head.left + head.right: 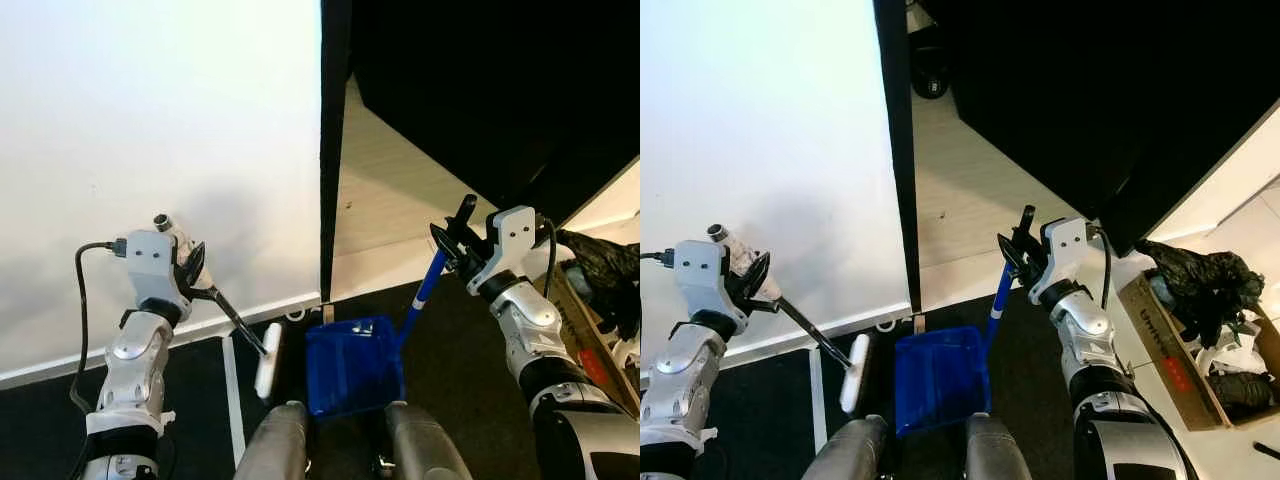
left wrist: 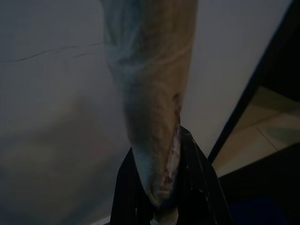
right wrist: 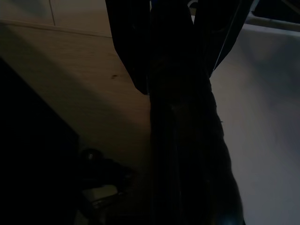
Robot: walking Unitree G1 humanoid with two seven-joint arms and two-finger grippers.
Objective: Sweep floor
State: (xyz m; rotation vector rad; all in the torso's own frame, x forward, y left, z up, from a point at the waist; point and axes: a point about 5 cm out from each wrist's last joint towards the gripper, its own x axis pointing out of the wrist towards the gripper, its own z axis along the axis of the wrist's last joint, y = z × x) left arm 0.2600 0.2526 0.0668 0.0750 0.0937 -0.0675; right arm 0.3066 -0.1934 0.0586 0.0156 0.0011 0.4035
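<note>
My left gripper [image 1: 197, 275] is shut on the thick, pale wrapped part of the handle of a small hand brush [image 1: 268, 362]. The brush's white head hangs low over the dark floor, just left of the dustpan. My right gripper [image 1: 452, 243] is shut on the long blue handle of a blue dustpan [image 1: 348, 364]. The pan sits low in front of me, between the two arms, above my grey knees. In the left wrist view the black fingers [image 2: 199, 187] close around the pale end of the brush handle [image 2: 157, 117]. The right wrist view is dark, with the handle [image 3: 185, 140] running between the fingers.
A white wall [image 1: 150, 130] stands close ahead on the left, ending at a black door frame [image 1: 330, 150]. Beyond the frame lies pale wood floor [image 1: 400, 200] under a large black surface. A cardboard box [image 1: 1185, 365] with dark bags sits at the right. White tape [image 1: 234, 400] crosses the dark floor.
</note>
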